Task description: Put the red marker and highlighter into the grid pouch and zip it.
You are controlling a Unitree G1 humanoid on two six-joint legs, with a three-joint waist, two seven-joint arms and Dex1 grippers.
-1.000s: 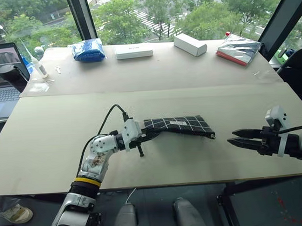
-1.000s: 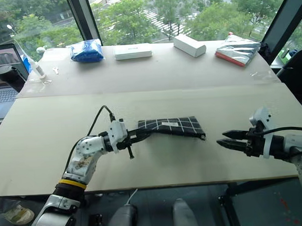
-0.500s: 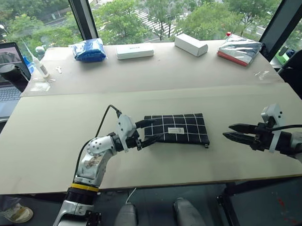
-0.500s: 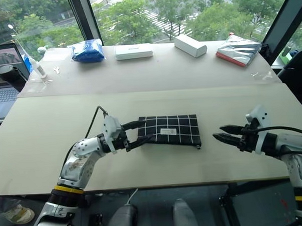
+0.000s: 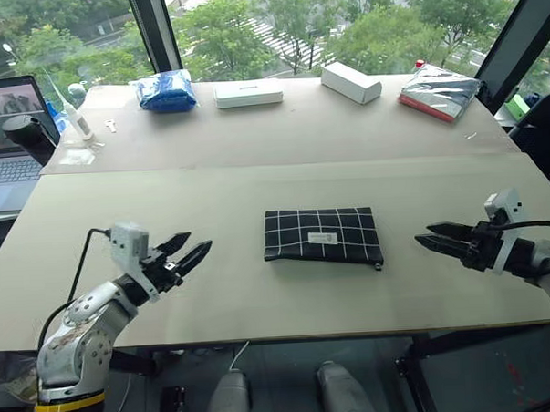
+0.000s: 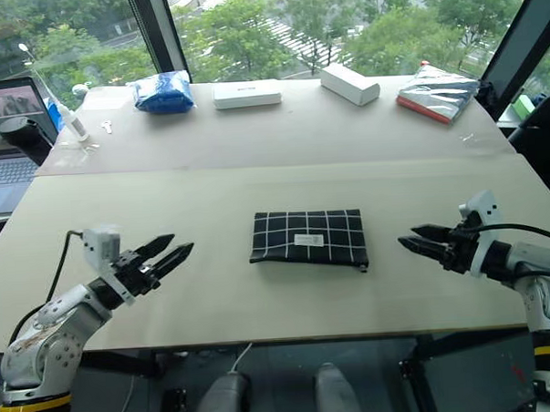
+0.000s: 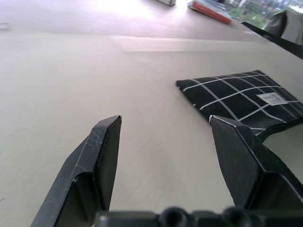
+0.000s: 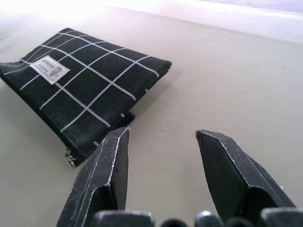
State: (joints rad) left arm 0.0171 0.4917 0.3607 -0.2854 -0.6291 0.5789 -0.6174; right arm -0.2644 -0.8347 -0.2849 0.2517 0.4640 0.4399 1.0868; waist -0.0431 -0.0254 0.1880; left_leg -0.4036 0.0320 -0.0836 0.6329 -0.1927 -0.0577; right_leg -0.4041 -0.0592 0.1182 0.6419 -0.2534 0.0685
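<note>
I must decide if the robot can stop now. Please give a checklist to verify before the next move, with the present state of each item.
1. Pouch flat on table: ok.
2. Left gripper open, apart from pouch: ok.
3. Right gripper open, apart from pouch: ok.
4. Zipper fully shut: cannot tell.
5. Marker and highlighter inside pouch: cannot tell.

Black grid pouch [image 5: 322, 237] with white lines; table [image 5: 254, 134] beige; far bag [image 5: 166, 90] seemingly blue.
</note>
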